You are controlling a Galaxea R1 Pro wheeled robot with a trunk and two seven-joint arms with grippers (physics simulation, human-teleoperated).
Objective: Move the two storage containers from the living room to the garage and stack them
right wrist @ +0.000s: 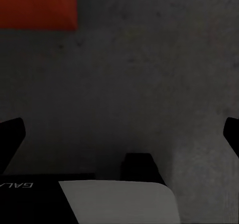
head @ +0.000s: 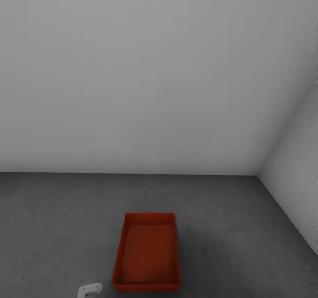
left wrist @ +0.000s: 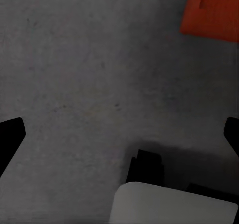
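Garage, bare: two white-grey walls (head: 145,77) meeting at a corner on the right; one dark grey mottled concrete floor (head: 53,227). Storage container (head: 147,254), one visible: red-orange, rectangular, open-topped, plain tapered walls, empty, standing upright on the floor, well clear of both walls. Left gripper (left wrist: 119,134): black fingers spread wide, holding nothing, above bare floor, one container corner close by. Right gripper (right wrist: 119,134): fingers likewise wide apart, empty, over floor beside the container.
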